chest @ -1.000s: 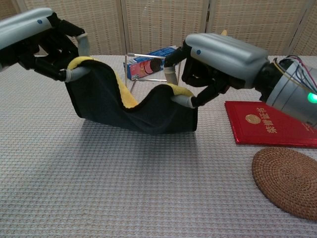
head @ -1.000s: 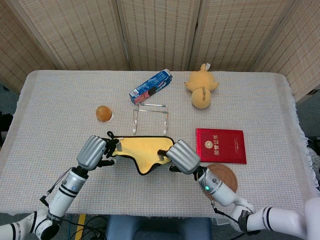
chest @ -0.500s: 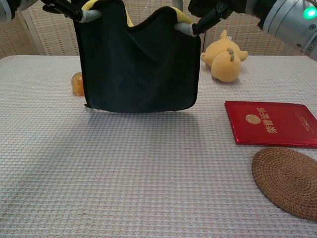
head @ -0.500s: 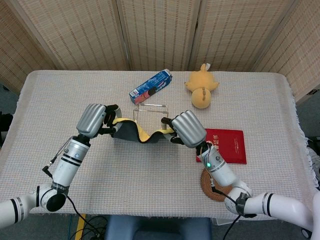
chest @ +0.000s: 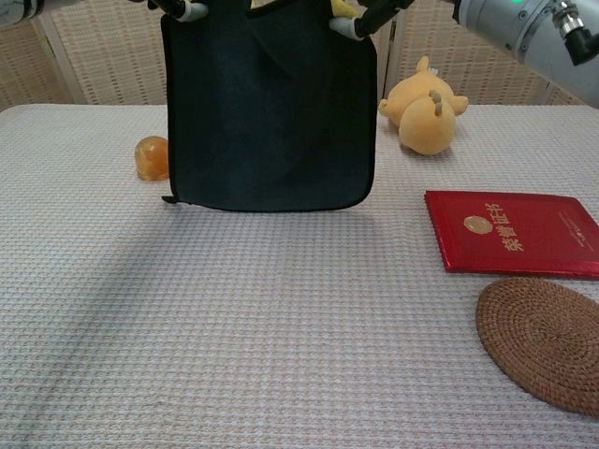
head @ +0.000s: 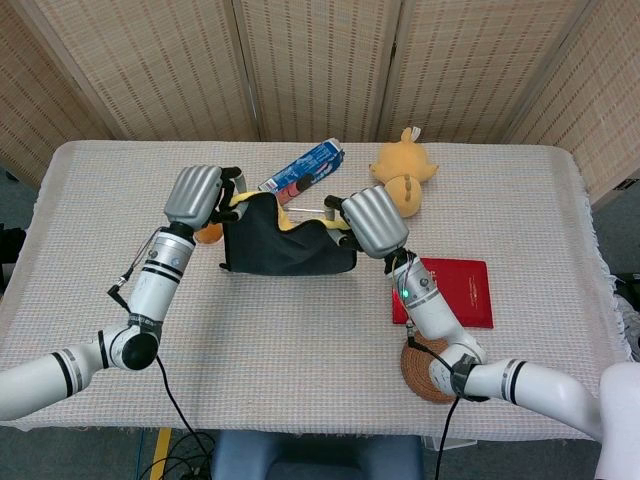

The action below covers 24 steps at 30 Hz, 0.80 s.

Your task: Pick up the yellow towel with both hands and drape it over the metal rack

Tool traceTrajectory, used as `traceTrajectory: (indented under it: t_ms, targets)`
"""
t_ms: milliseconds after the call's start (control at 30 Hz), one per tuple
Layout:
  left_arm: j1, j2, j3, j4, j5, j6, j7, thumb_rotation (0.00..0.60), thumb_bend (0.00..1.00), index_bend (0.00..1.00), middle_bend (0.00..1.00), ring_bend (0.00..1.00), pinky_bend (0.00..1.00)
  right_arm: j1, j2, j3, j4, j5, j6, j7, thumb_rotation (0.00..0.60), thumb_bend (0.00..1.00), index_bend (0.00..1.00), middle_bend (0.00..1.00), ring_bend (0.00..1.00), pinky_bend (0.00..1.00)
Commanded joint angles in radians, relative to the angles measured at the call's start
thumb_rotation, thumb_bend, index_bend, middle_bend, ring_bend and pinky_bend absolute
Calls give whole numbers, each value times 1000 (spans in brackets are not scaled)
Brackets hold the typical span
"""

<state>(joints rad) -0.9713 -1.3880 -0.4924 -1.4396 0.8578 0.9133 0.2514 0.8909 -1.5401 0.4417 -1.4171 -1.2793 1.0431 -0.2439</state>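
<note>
Towel hangs in the air between the two hands, a flat dark sheet with only slivers of its yellow face peeking out along the top edge. The left hand has its fingers closed on the upper left corner, and the right hand grips the upper right corner the same way. In the chest view the pale fingertips of the left hand and those of the right show at the top of the frame, pinching the cloth. The towel's lower edge floats clear of the table, with its shadow lying on the woven cloth beneath.

Just behind the towel, between the two hands, a short stretch of the metal rack pokes out in the head view; the rest of it is hidden by the fabric. Beyond the left hand's fingers lies a blue carton on its side. Tucked just under the left hand sits a small orange ball, near the towel's lower left corner in the chest view.

Off past the right hand, a yellow plush toy sprawls on the table. Below the right forearm lies a red booklet with gold lettering, and nearer still a round woven coaster, partly covered by the right arm from above.
</note>
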Motion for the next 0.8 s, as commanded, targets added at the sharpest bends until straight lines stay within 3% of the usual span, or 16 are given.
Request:
traceTrajectory:
  t_ms: [33,400,800]
  targets:
    - [-50,-43,0,74,-55,-11,36,600,432,679,884,787,992,35,-24,11,56,31,-19,-12,600,416,666,1000,1000,1000]
    - [-146,-95,0,236,-164,-67,83,600,432,678,884,786,992,109,-78,17,235,73,-48,16,600,416,666,1000,1000,1000]
    - [-208,-104,-4,325,-255,-101,115,600,432,678,884,786,992,170,-108,13,369,79,-70,62,600,416,666,1000,1000,1000]
